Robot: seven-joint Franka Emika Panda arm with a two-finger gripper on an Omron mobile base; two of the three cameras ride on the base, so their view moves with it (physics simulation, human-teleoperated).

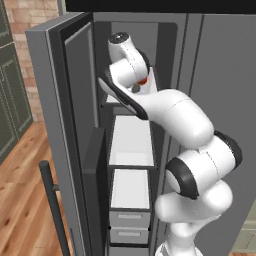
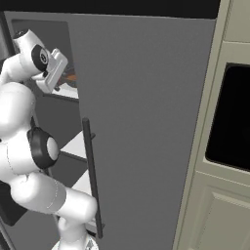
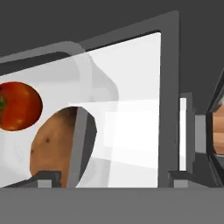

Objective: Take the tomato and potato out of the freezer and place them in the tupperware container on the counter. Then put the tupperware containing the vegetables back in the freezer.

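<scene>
the pincer point(image 3: 109, 179) stands wide with nothing between its tips, one either side of the box point(image 3: 94, 109) wall on a freezer point(image 1: 70, 100) shelf. the tomato point(image 3: 19, 106) and potato point(image 3: 54, 146) lie inside the box. by my reading the last step is ending: box placed, grip let go. next calls for backing straight out without nudging the box.

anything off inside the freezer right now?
Nothing stands out. In the hand view the tomato and potato sit side by side in the see-through tupperware container on a white freezer shelf; nothing looks spilled or damaged. The tool stands open.
</scene>
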